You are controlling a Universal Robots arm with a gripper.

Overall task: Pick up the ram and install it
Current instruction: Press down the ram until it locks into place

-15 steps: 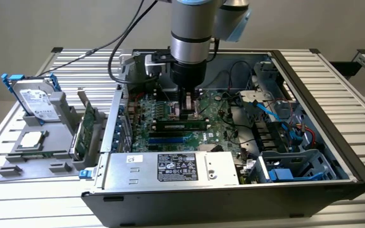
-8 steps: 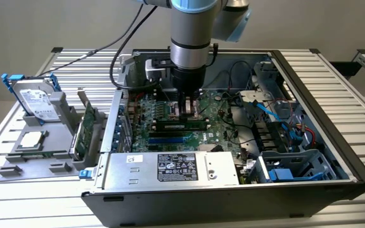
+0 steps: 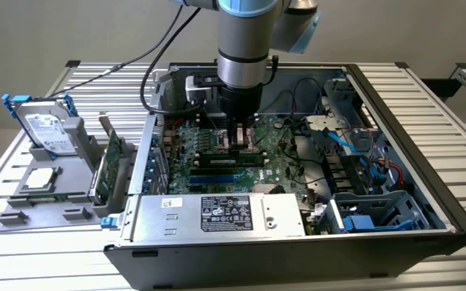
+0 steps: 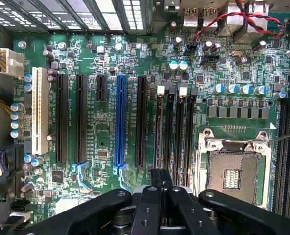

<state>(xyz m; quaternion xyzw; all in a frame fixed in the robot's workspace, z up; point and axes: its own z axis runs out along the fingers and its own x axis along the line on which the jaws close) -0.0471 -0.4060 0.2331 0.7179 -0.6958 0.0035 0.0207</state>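
Inside the open computer case (image 3: 427, 200), near the middle of the motherboard (image 3: 269, 151): the ram (image 3: 233, 161) stands on its long edge in a memory slot, chip face towards the case's front wall, parallel to that wall

Gripper (image 3: 237, 144) hangs straight down from the arm, tips just above the ram's top edge on its rear side. Jaws pressed together. Cannot tell whether the tips touch the stick, but they pinch none of it

Wrist view: gripper (image 4: 160, 177) with its black fingers (image 4: 152, 205) closed, poised over the bank of four black memory slots (image 4: 174, 132), white latches at their far ends. Beside the bank, an open processor socket (image 4: 233, 169) in a silver frame. On the other side, a blue expansion slot (image 4: 119, 122), black slots, then a white slot (image 4: 37, 110) near the board's edge

Silver power supply (image 3: 216, 215) lies along the case's front wall. White and black label on top, logos and print too small to read

Outside the case, at the exterior view's left on the slatted table (image 3: 427, 97): grey fixture (image 3: 22, 215) carrying a hard drive (image 3: 45, 130) in a blue bracket, label unreadable; a square silver processor chip (image 3: 39, 177); a green expansion card (image 3: 110, 160) upright beside the case wall
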